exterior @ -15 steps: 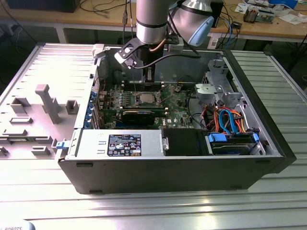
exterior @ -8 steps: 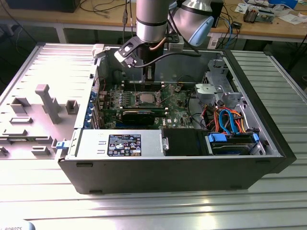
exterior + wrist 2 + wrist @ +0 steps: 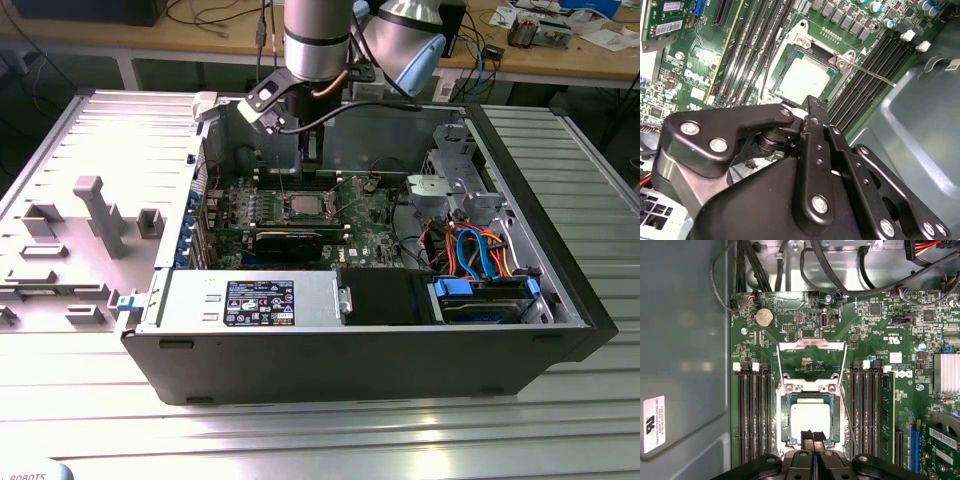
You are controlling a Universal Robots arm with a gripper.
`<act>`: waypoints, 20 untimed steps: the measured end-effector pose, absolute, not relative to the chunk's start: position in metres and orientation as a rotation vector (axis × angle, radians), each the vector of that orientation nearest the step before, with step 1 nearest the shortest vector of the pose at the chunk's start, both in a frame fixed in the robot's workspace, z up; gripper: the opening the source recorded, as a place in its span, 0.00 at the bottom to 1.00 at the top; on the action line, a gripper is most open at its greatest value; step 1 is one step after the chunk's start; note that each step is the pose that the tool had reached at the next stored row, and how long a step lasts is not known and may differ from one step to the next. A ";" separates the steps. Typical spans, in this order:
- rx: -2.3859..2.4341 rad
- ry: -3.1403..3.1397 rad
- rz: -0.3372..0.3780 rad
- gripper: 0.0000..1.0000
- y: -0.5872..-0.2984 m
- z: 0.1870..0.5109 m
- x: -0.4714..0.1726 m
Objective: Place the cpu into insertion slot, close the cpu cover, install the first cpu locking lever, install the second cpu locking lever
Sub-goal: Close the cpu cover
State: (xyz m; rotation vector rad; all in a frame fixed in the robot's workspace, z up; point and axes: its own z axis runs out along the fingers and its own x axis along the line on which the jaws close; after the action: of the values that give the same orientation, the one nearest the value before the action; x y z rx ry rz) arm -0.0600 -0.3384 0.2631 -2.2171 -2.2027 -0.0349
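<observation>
A ribbed metal worktop [image 3: 300, 440] carries the open computer case [image 3: 350, 370]. In the first wrist view my hand [image 3: 813, 436] is pinched narrow and holds nothing, with its tips over one edge of the cpu [image 3: 810, 419]. The chip lies in the insertion slot [image 3: 836, 426], and the cpu cover [image 3: 812, 343] stands open on the far side. I judge a downward slip could skew the chip. A thin lever [image 3: 849, 420] and memory slots [image 3: 755, 415] crowd the socket's sides.

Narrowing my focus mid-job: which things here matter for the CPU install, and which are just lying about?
Job: cpu, seated in insertion slot; open cpu cover; locking lever; gripper above cpu.
Bystanders: memory slots, coin cell, cables, expansion card.
</observation>
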 end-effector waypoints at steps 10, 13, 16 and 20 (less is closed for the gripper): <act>-2.217 -2.203 -0.035 0.11 -0.338 0.270 -0.060; -2.217 -2.203 -0.034 0.11 -0.338 0.270 -0.059; -2.217 -2.203 -0.035 0.11 -0.338 0.270 -0.057; -2.217 -2.203 -0.035 0.11 -0.338 0.270 -0.057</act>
State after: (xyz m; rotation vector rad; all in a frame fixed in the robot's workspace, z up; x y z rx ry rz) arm -0.0567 -0.3385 0.2700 -2.2172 -2.2028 -0.0348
